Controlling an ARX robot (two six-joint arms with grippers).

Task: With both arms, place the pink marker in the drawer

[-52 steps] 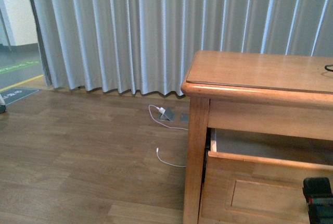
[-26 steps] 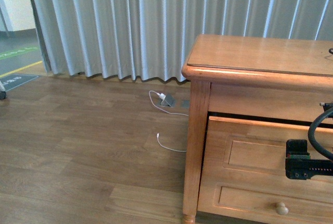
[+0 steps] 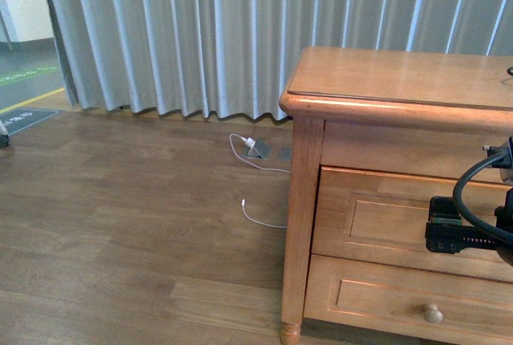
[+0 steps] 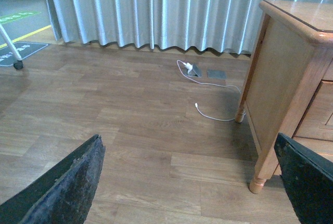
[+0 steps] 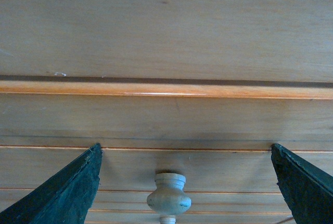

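A: In front of the dresser [image 3: 385,80], where does the right gripper [image 5: 184,182] stand?

B: Facing the drawer [image 3: 401,221] front, its two fingers spread wide with the knob [image 5: 168,199] between them, not touching it. From the front, the drawer looks shut flush.

A: And the left gripper [image 4: 192,182]?

B: Spread as well, holding nothing, pointed at the floor [image 4: 130,130] beside the dresser's leg [image 4: 257,182]. A white cable [image 4: 210,112] lies there by the curtain [image 4: 156,10].

A: The marker?

B: Not in any view. If it went in, it is behind that closed front; I cannot tell from here.

A: How would the drawer handle?

B: My guess: solid wood, stiff and fairly heavy, sliding with some friction. The knob is the only hold. It is small, round and smooth, so fingers could slip off the dome; better to close behind its narrow neck and pull straight out.

A: The marker, if it turns up?

B: Probably light, hard and slick, prone to roll. Pinch it across the middle of the barrel, not by the cap.
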